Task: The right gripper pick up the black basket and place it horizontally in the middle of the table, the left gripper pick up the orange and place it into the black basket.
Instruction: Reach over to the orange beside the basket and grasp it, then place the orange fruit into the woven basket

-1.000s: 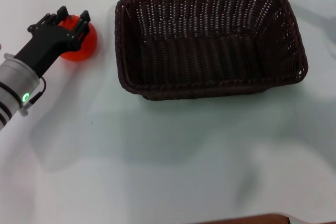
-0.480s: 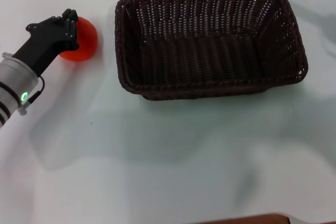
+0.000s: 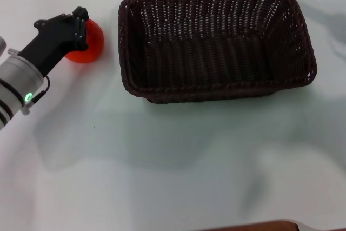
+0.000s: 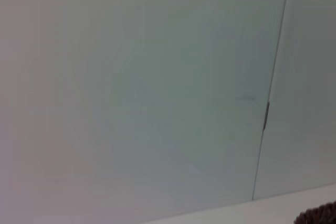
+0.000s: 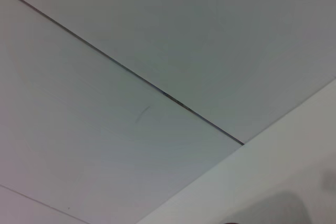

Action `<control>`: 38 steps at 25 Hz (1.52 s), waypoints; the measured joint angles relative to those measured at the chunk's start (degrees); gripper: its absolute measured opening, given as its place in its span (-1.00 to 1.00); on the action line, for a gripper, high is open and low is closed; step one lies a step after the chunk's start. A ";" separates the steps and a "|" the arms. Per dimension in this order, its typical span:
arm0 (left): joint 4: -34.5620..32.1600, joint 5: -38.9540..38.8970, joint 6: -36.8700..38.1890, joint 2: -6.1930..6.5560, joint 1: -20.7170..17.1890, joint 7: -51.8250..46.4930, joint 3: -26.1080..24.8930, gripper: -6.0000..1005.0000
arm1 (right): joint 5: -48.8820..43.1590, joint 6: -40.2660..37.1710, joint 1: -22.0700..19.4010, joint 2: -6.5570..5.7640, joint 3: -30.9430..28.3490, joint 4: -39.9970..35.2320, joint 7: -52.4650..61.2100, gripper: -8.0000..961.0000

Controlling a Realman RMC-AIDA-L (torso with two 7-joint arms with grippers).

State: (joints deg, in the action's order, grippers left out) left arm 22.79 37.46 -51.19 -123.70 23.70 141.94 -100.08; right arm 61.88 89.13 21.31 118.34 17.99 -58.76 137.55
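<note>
The black basket point(image 3: 216, 41) lies lengthwise on the white table point(image 3: 173, 166), right of centre, open side up and empty. The orange point(image 3: 92, 46) is just left of the basket's left end. My left gripper point(image 3: 80, 25), a black claw on a silver-white arm with a green light, reaches in from the left. Its fingers are shut above the top and left side of the orange, hiding part of it. A bit of the basket's rim point(image 4: 321, 215) shows in the left wrist view. The right gripper is out of view.
A narrow strip of table separates the orange from the basket's left wall. A brown edge point(image 3: 254, 225) runs along the table's near side. Both wrist views show mostly pale wall panels with a seam.
My left gripper's fingers went from spread around the orange to fully shut. Gripper and orange have shifted slightly right, toward the basket. The basket has not moved.
</note>
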 joint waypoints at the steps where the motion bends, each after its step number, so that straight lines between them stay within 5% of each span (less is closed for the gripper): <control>1: 0.51 0.04 -0.05 -0.01 -0.15 -0.04 -0.05 -0.96 | 0.00 -0.01 0.08 -0.02 0.05 0.00 0.00 0.18; 25: 22.43 6.32 2.11 1.54 -6.13 -12.64 -0.01 -0.96 | -0.07 -0.53 1.41 -0.62 0.40 3.22 -1.99 0.18; 38: 43.37 22.62 1.24 0.45 -12.54 -36.72 0.26 -0.95 | -0.04 -2.39 2.20 -1.20 0.36 6.15 -3.39 0.18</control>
State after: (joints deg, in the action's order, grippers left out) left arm 66.16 60.08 -49.95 -123.25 11.16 105.22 -99.83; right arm 61.83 86.74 23.50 117.13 18.35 -52.61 134.16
